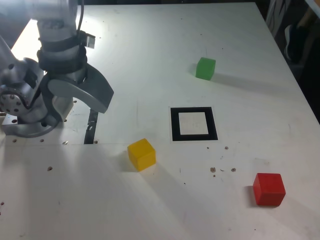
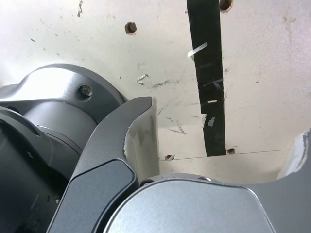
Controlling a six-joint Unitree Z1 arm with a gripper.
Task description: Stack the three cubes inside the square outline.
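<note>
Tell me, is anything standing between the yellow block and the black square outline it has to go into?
Nothing visible does: between the yellow block and the square outline there is only bare tabletop. The red and green blocks lie off to other sides.

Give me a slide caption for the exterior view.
Red, yellow and green cubes lie scattered around the square outline, none inside it yet.

In the exterior view, locate the outline (image 1: 213, 125) on the table (image 1: 125, 210). You have the far cube (image 1: 205, 68) behind it, slightly right; the left cube (image 1: 142, 155) before it, to the left; the right cube (image 1: 269, 189) before it, to the right. All three stand outside it, well apart. Your tape (image 1: 91, 127) lies left of the left cube, slightly farther back.
</note>
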